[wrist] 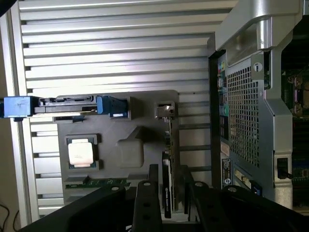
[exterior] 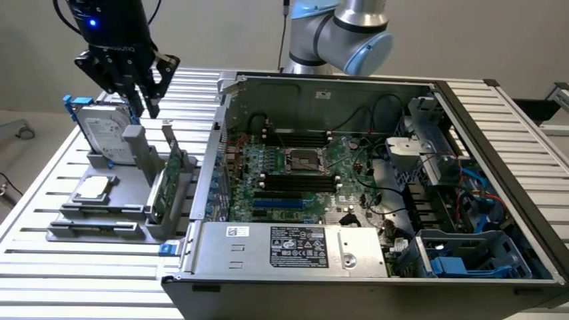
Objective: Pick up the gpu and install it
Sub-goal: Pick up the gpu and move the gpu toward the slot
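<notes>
From the exterior view's left: a hard drive [exterior: 100, 130] stands in a holder [exterior: 98, 223] on the worktop [exterior: 89, 280]; the gpu [exterior: 170, 179] stands on edge there too, under the spread, empty gripper [exterior: 145, 107]; the open computer case [exterior: 329, 79] sits just beside.

Pale wall [exterior: 222, 33], slatted metal table [exterior: 80, 273]

A robotics lab bench, my workplace: an opened desktop computer [exterior: 294, 90] lies on a slatted aluminium table [exterior: 80, 280], with loose components racked in a grey fixture [exterior: 106, 208].
</notes>
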`<control>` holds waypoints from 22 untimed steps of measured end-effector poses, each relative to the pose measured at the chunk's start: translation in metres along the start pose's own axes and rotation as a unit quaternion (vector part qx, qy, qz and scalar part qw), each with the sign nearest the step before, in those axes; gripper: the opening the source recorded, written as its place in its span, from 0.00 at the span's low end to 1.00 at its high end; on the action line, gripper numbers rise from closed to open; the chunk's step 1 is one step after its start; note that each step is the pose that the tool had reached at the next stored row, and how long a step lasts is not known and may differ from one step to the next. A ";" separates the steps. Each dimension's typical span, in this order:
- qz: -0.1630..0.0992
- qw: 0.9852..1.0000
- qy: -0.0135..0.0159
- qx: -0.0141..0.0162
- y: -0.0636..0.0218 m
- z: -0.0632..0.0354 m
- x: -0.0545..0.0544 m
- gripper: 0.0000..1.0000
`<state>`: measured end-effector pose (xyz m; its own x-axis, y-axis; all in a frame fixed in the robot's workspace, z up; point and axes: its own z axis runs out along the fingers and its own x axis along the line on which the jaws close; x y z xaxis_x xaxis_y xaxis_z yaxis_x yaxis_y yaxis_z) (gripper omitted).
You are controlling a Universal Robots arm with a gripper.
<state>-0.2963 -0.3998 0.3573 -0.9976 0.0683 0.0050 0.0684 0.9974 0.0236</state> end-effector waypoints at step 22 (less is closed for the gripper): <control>0.000 1.000 0.000 0.001 -0.0158 0.0343 0.000 0.36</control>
<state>-0.2975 -0.4148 0.3226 -0.9977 0.0683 0.0047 0.0684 0.9974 0.0219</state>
